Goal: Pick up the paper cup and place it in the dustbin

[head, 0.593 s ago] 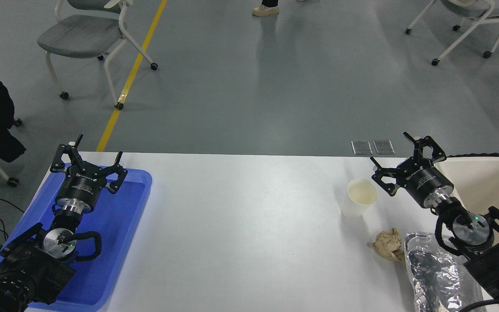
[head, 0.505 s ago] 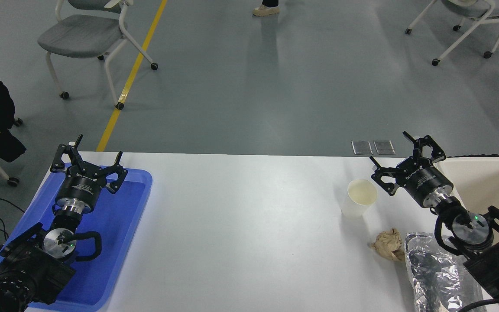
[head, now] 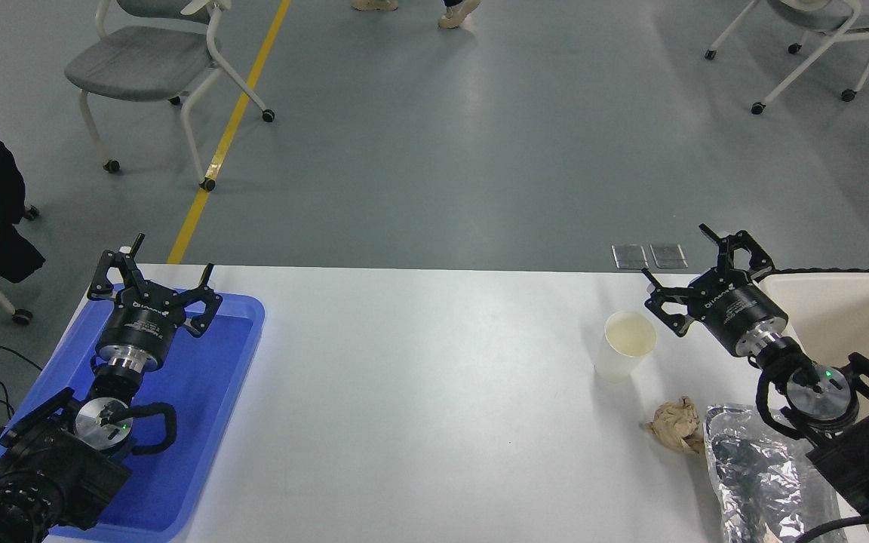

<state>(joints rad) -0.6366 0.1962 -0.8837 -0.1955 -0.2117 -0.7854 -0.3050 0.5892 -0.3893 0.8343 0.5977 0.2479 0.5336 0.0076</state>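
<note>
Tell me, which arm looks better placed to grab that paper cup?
The right. Its open end effector sits just beside the paper cup, with the dustbin close by. The left end effector hangs over the blue tray, far across the table.

On the white worktop [head: 419,392] the paper cup [head: 623,347] stands upright, mouth up, near the far right. Just right of it the right tool [head: 676,253] hangs with its fingers spread wide, apart from the cup. Behind that tool, at the right edge, sits the cream dustbin [head: 857,317]. Nearer the camera lie a crumpled tan paper ball [head: 674,424] and, beside it, a silver foil bag [head: 763,471]. The left tool [head: 170,253] is parked, fingers spread, over a blue tray [head: 208,392] at the lower left.
</note>
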